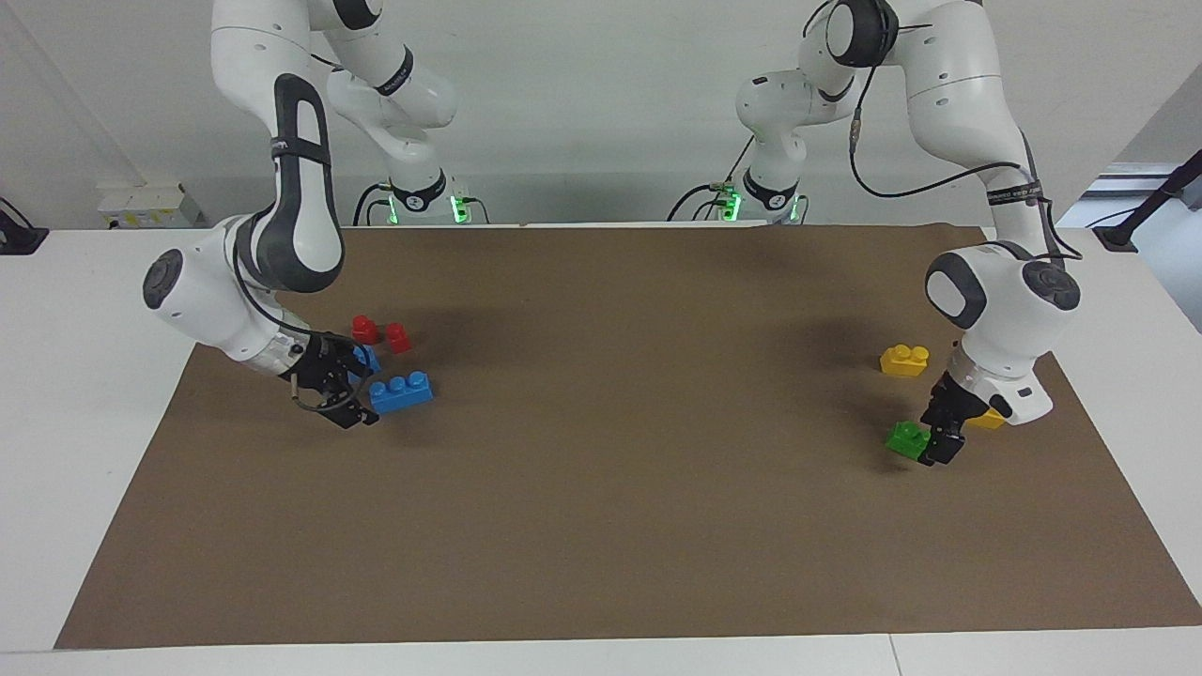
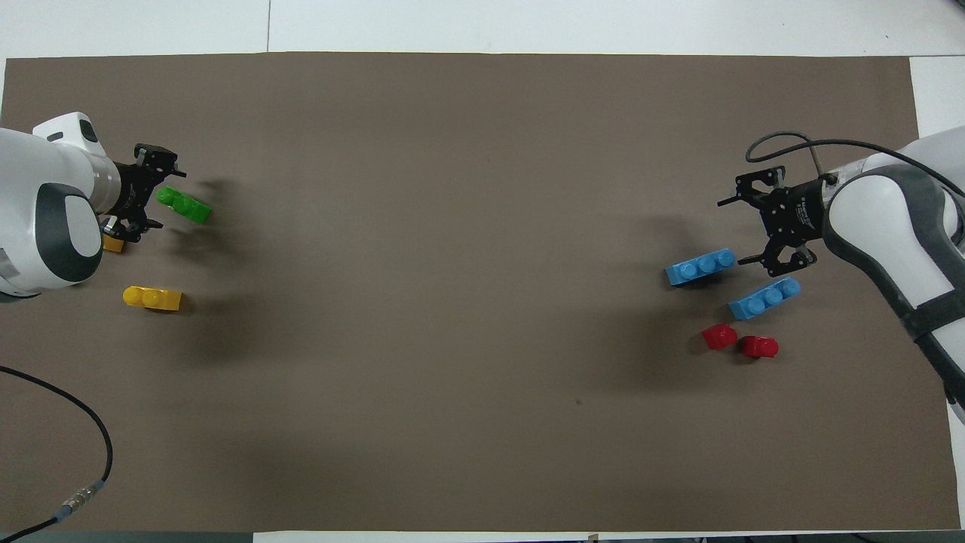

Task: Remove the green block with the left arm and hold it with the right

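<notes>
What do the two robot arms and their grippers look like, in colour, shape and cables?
Both arms are glossy white with rounded, thick links and dark grey panels and caps at the joints. The left gripper and right gripper are black, open-framed link mechanisms with two thin fingers. Black cables run along each arm, bound by black straps with small white lettering. Green lights glow at both bases.

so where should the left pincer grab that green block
Across its two long flat sides, at mid-length below the studs. The green block lies flat on the mat with its studs facing up, so come from above. The left pincer already stands open beside it.
</notes>
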`<state>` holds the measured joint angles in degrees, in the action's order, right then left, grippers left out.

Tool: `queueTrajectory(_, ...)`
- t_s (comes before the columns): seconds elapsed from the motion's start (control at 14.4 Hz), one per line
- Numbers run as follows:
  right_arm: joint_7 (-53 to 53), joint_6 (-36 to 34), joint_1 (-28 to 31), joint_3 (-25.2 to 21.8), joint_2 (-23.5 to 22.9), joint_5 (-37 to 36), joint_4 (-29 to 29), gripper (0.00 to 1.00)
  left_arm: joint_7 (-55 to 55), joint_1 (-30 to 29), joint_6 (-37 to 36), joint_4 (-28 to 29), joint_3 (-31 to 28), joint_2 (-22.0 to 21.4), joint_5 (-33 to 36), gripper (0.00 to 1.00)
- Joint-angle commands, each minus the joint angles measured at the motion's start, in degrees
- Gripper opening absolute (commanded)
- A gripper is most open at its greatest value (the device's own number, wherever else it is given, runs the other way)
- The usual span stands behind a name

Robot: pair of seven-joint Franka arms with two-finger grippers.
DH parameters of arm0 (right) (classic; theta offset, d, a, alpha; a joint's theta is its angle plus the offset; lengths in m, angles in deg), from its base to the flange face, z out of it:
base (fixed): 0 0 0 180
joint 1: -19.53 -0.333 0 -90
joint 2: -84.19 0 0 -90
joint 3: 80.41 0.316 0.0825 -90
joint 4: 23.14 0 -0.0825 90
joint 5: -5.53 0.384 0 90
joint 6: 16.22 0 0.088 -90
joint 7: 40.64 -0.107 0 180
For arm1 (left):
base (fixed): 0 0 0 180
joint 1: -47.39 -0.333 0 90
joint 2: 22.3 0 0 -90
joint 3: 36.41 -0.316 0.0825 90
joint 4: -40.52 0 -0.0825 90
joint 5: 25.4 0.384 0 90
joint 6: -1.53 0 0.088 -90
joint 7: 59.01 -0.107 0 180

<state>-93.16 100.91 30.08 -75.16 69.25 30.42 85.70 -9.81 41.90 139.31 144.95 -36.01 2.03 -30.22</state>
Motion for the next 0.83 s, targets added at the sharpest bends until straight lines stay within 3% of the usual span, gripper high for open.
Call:
queueTrajectory(0.0, -1.0, -3.83, -1.06, 0.28, 4.2, -2.99, -1.86, 1.0, -5.24, -0.4, -0.23, -1.24, 0.22, -0.06, 1.04, 1.0)
queueTrajectory(0.14, 1.18, -6.47, -1.24, 0.9, 5.7, -9.13, -4.32, 1.0, -8.15, -0.31, -1.19, -1.24, 0.14, -1.64, 1.04, 1.0)
queueTrajectory(0.35, 11.79, -10.78, -3.35, 0.81, 8.33, -12.75, -7.23, 1.0, -11.31, 0.3, -4.7, -1.24, 0.22, -5.24, 1.04, 1.0)
queueTrajectory(0.76, 37.56, -17.62, -3.53, 0.99, 16.69, -19.09, -8.72, 1.0, -21.5, 0.48, -18.84, -2.99, 1.1, -13.94, 1.13, 1.0)
